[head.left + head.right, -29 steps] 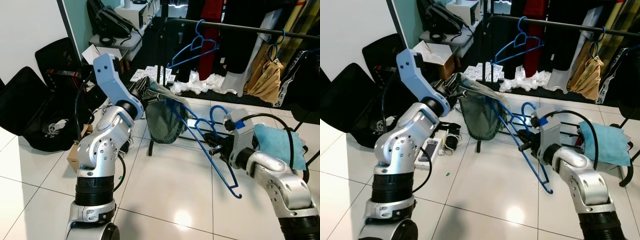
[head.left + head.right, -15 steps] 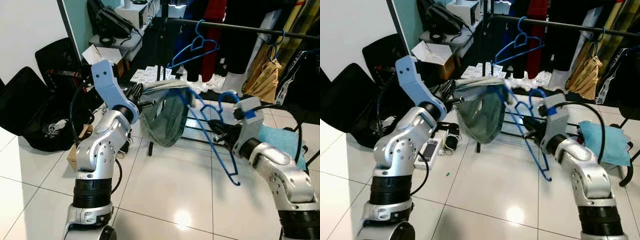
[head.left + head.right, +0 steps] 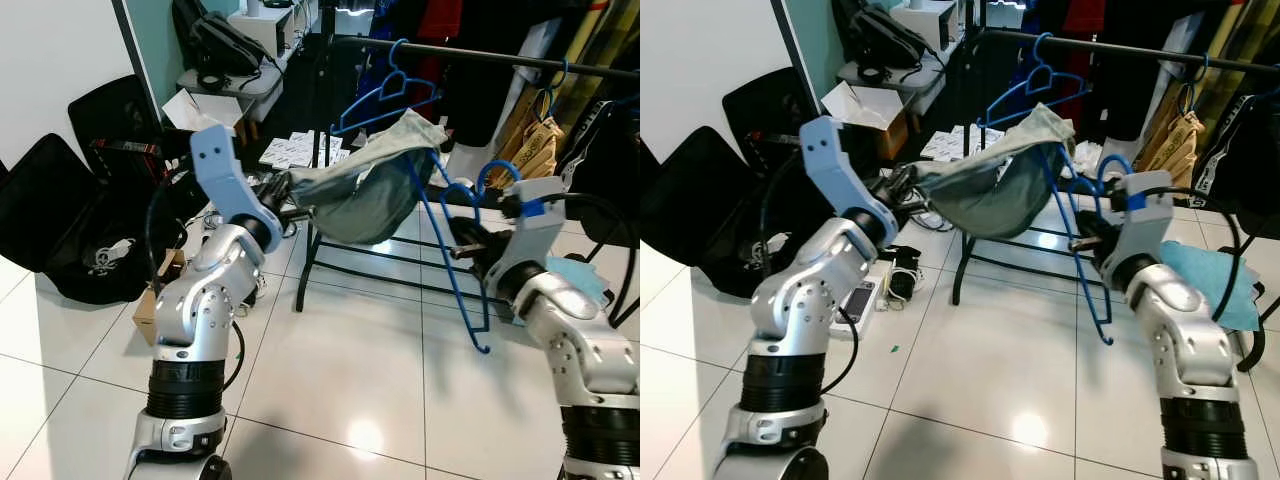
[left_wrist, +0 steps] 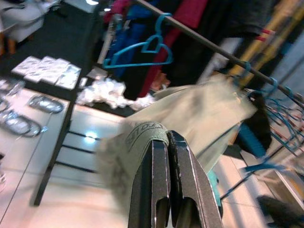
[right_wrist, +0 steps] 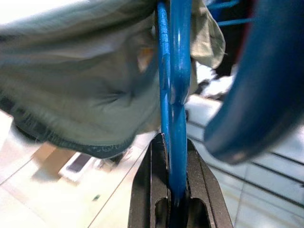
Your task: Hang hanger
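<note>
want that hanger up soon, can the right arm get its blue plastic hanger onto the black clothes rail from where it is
Probably yes. The right gripper, shut on the blue plastic hanger, sits well below and in front of the black clothes rail, with open rail between the empty blue hanger and hanging clothes. The grey-green garment, held by the left gripper, may drag.

The right gripper is clamping its two black fingers on the thin blue bar of a hanger, which is running straight away from the camera. A grey-green cloth is draping over that bar and sagging to one side. A thick blue curve, blurred, is crossing nearby above the pale tiled floor.
</note>
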Robot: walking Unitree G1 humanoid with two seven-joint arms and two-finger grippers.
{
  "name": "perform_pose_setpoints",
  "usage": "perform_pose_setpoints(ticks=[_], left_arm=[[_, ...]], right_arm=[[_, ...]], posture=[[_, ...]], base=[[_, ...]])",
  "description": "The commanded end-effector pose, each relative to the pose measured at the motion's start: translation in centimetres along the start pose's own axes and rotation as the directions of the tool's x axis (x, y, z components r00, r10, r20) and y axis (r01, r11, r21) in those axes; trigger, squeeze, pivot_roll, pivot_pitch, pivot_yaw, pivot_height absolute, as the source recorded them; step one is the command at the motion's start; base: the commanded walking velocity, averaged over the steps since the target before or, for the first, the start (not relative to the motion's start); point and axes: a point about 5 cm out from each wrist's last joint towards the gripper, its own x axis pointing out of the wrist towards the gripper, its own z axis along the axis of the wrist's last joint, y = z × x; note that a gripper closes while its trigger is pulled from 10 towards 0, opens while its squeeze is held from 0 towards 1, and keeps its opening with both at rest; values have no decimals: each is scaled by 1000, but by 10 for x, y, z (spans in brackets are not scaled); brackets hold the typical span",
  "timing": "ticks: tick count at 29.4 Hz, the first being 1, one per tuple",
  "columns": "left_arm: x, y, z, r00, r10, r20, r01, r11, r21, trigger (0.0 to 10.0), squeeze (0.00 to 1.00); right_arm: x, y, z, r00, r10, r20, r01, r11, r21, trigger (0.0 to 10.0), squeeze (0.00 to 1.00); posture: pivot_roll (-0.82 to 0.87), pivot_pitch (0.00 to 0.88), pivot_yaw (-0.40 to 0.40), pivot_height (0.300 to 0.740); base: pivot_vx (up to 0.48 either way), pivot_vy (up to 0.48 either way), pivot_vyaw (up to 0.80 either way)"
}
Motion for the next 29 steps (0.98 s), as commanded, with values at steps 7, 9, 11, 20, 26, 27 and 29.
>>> perform_pose_setpoints(ticks=[7, 9, 11, 20, 26, 27, 29], left_arm=[[-3, 16, 0, 998, 63, 2, -63, 997, 41, 10000, 0], [-3, 20, 2, 997, 81, 11, -82, 996, 42, 10000, 0], [-3, 27, 7, 994, 109, 27, -111, 993, 48, 10000, 0], [-6, 42, 4, 983, 182, 11, -183, 982, 56, 10000, 0], [-7, 28, -10, 992, 122, -46, -120, 992, 42, 10000, 0], [-7, 28, -10, 992, 122, -46, -120, 992, 42, 10000, 0], [-7, 21, -16, 994, 82, -67, -79, 996, 40, 10000, 0]], right_arm=[[-4, -20, -10, 990, -126, -70, 127, 992, 7, 10000, 0], [-5, -27, -11, 984, -163, -78, 164, 986, 6, 10000, 0], [-8, -37, -13, 970, -225, -90, 227, 974, 6, 10000, 0], [-13, -52, -16, 936, -335, -113, 336, 942, -11, 10000, 0], [-10, -53, 1, 939, -345, 5, 345, 938, 23, 10000, 0], [-10, -53, 1, 939, -345, 5, 345, 938, 23, 10000, 0], [-9, -52, 9, 942, -331, 55, 328, 942, 68, 10000, 0]], posture=[[-34, 82, 12, 740], [-34, 82, 12, 740], [-34, 81, 10, 740], [-33, 81, 12, 740], [-34, 82, 11, 740], [-34, 82, 11, 740], [-34, 82, 11, 740]], base=[[0, 0, 0], [0, 0, 0], [0, 0, 0], [0, 0, 0], [0, 0, 0], [0, 0, 0], [0, 0, 0]])
